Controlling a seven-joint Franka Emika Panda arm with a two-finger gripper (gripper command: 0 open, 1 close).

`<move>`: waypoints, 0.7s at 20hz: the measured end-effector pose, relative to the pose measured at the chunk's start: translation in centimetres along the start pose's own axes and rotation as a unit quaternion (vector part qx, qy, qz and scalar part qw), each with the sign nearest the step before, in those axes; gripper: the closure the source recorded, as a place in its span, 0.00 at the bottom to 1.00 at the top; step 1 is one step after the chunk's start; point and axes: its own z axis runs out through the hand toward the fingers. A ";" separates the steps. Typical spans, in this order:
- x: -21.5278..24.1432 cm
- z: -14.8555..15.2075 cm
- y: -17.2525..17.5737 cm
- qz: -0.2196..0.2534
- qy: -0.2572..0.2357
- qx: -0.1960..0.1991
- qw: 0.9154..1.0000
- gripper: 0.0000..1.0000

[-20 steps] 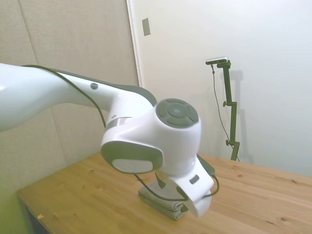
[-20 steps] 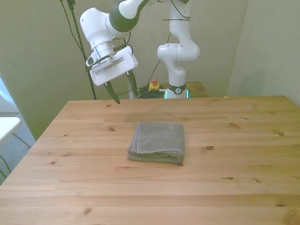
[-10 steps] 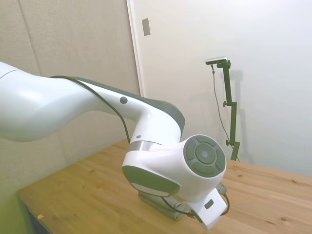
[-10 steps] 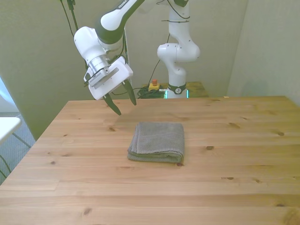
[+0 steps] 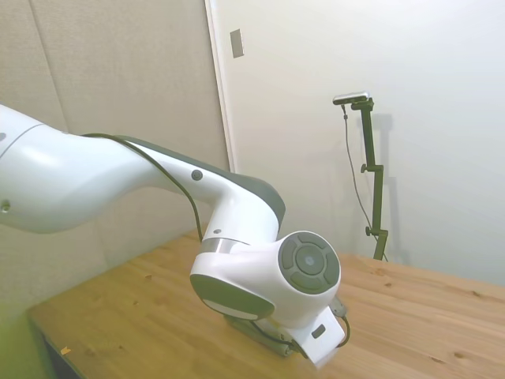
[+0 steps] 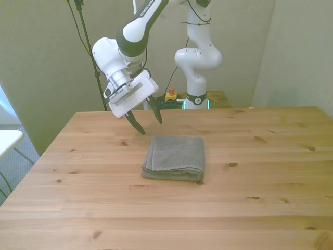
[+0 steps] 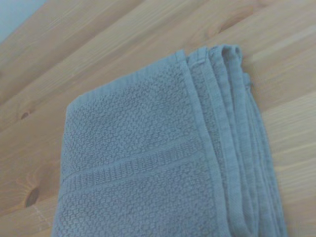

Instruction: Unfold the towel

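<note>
The towel (image 6: 174, 157) lies folded in a thick grey-taupe square near the middle of the wooden table (image 6: 260, 198). My gripper (image 6: 148, 121) hovers open and empty above the table, just beyond the towel's far corner on the front view's left. From the wrist, the towel (image 7: 153, 163) fills most of the picture, its layered edges stacked along one side. In the side view the arm's big white wrist hides most of the towel (image 5: 256, 332), and the fingers do not show there.
My own white robot base (image 6: 198, 57) stands behind the table's far edge, with a small yellow-and-red button box (image 6: 170, 95) and cables beside it. Bare wood surrounds the towel on all sides.
The gripper has swung toward the front view's right and come lower, closing in on the towel's far corner. The towel has not moved.
</note>
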 end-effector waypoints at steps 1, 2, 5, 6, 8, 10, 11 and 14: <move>0.0 0.6 -0.1 0.000 -0.004 -0.002 1.000 0.00; 0.0 1.2 -0.1 0.001 -0.008 -0.004 1.000 0.00; 0.0 2.0 0.1 0.003 -0.014 -0.009 1.000 0.00; 0.0 2.1 0.2 0.003 -0.014 -0.009 1.000 0.00; 0.0 2.1 0.2 0.001 -0.015 -0.009 1.000 0.00; -0.1 2.3 0.3 -0.003 -0.018 -0.010 1.000 0.00; -0.2 2.4 0.4 -0.006 -0.018 -0.010 1.000 0.00; -0.2 2.2 0.3 -0.010 -0.018 -0.009 1.000 0.00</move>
